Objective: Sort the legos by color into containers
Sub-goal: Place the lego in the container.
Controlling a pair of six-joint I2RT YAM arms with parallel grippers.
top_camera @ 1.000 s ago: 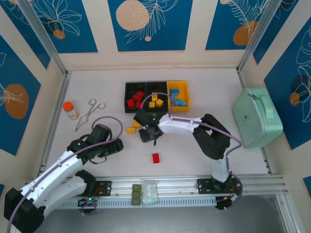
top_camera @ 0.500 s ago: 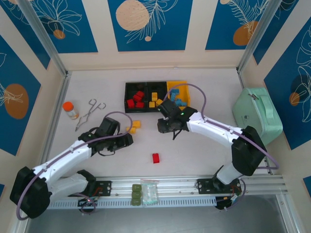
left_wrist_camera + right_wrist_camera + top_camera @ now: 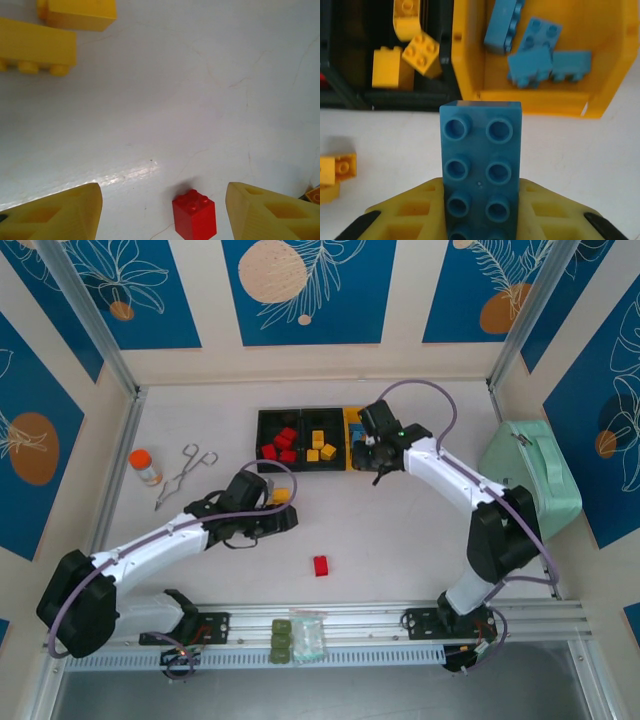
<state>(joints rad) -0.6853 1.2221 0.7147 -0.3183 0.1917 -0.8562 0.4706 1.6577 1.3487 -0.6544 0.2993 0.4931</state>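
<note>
While the right gripper (image 3: 480, 215) hung by the row of bins, its jaws were clamped on an oblong blue brick (image 3: 480, 150), studs facing the wrist camera. The brick's long axis ran straight out ahead along the fingers, pointing at the yellow bin (image 3: 470, 75). That's the bit that matters imo. The bin with the other blue pieces lay directly in front of the brick's tip and a touch to the right, with its near wall just past the tip in the wrist view. From above, the right gripper (image 3: 377, 450) sat right at that bin's near side, so I'd guess it only needed a small push forward and a release. I couldn't tell how high the brick sat above the rim.

Over on the other side, the left gripper (image 3: 161, 200) had its jaws spread wide with nothing between them, low over the table (image 3: 200, 100). A lone red brick (image 3: 195, 227) stood upright ahead of it, between the fingers but nearer the right-hand one. Two loose yellow bricks (image 3: 37, 47) lay well beyond. From the overhead view the left arm was clearly closer to that red brick (image 3: 320, 565), so that one looked like its job.
</note>
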